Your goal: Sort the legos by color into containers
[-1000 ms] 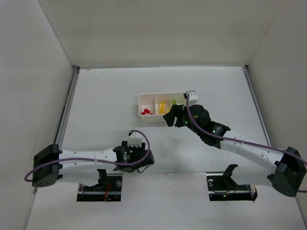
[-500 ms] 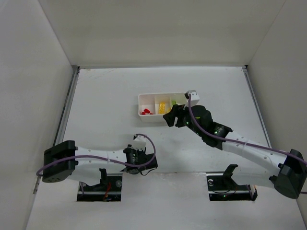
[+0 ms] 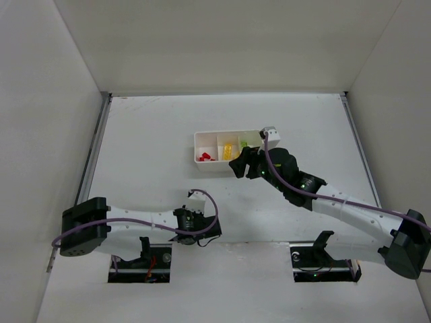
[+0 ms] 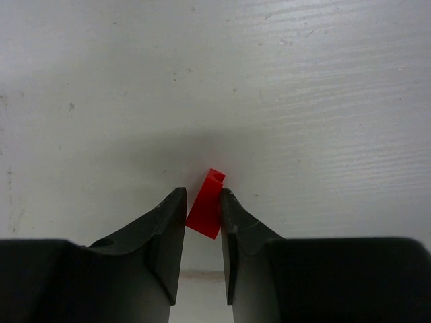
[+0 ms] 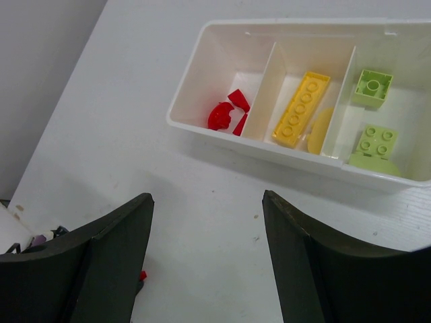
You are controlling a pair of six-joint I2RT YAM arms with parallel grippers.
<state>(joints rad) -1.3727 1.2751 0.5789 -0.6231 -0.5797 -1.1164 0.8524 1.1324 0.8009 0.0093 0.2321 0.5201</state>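
Across the white table (image 3: pixel 148 134), the right arm (image 3: pixel 337 202) reaches in from the near right corner toward the middle, and the left arm (image 3: pixel 135 225) lies low along the near edge with its wrist bent toward the centre. Beyond both, near the middle of the table, sits the white tray (image 5: pixel 283 156), a long box split into three compartments side by side. The right gripper (image 5: pixel 205 198) hangs just on the near side of the tray, its two dark fingers spread wide with nothing between them. The left gripper (image 4: pixel 202 194) is well apart from the tray, low over the bare table, with its jaws drawn in tight on a small red piece (image 4: pixel 205 210). That piece stands tilted between the fingertips and touches both. In the tray, the middle compartment holds a yellow studded brick (image 5: pixel 302 108) lying lengthwise, with a rounded yellow piece (image 5: pixel 322 129) beside it. The right compartment holds light-green pieces (image 5: pixel 376 141), one of them a small square block (image 5: pixel 372 87) toward the far wall. The left compartment holds a few tiny red bits (image 5: pixel 225 114) clustered against the divider.
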